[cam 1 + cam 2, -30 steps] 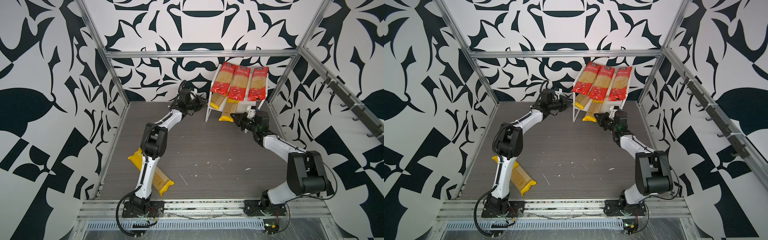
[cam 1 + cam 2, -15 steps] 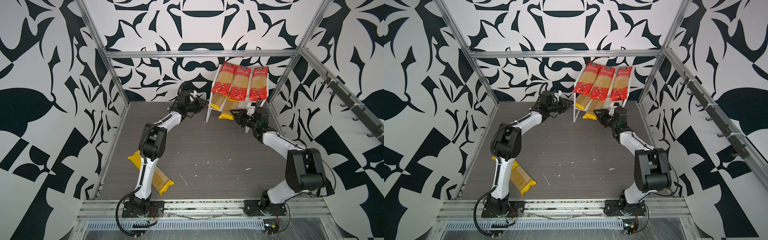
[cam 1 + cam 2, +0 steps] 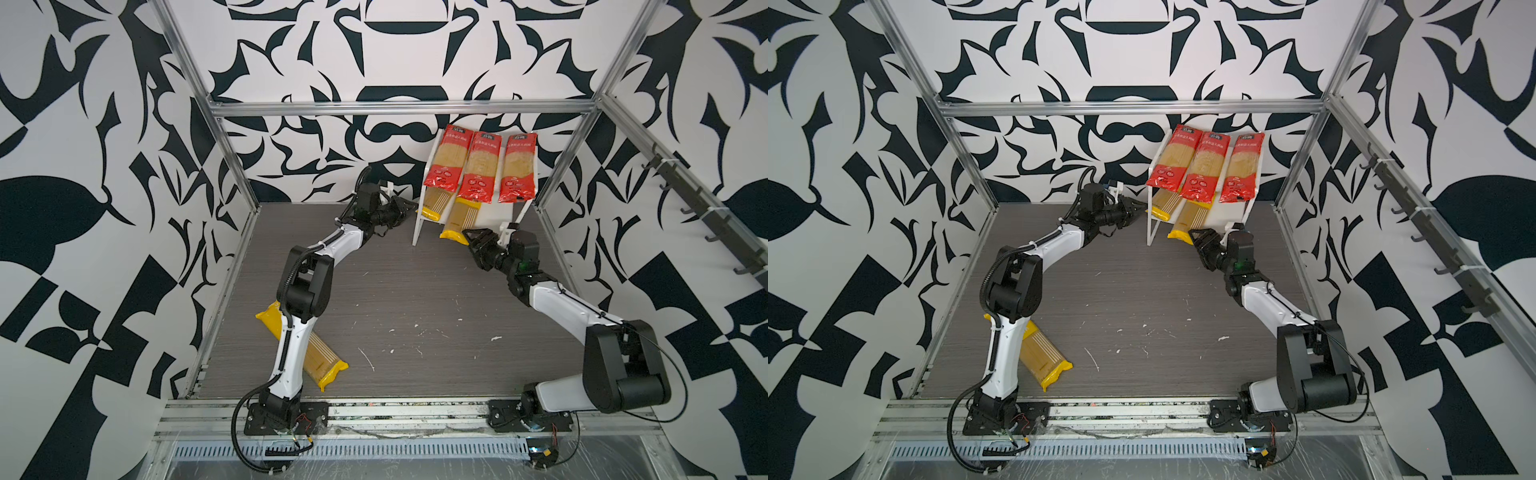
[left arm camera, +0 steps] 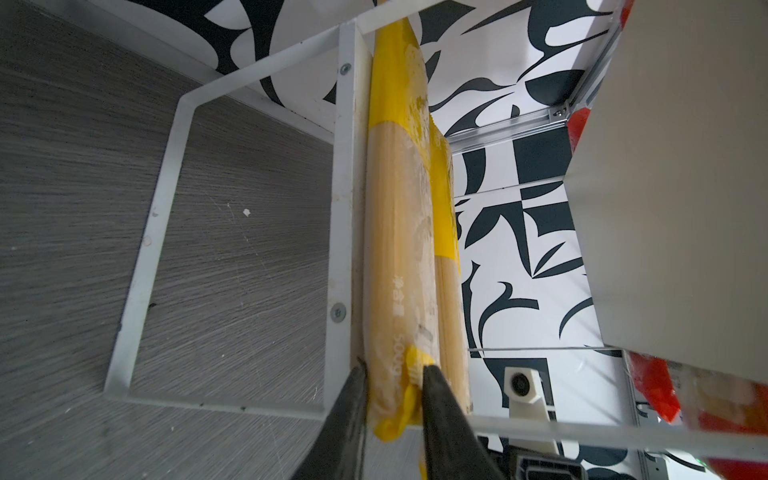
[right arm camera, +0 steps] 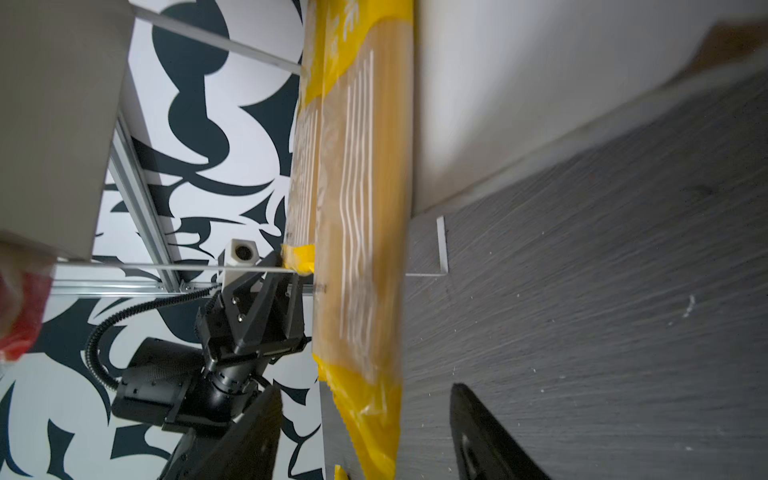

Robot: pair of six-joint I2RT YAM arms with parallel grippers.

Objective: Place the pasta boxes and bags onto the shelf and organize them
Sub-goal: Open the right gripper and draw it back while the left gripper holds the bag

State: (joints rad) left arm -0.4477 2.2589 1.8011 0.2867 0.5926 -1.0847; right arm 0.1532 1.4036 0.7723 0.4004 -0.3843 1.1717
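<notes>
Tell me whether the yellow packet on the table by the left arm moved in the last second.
No. The yellow packet keeps the same spot and the same angle beside the left arm's base plate.

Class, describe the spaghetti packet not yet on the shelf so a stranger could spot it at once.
Find the grey tabletop, then its front-left corner, where the left arm rises. Partly under that arm lies a yellow-ended spaghetti packet. It alone lies off the white shelf at the back right.
</notes>
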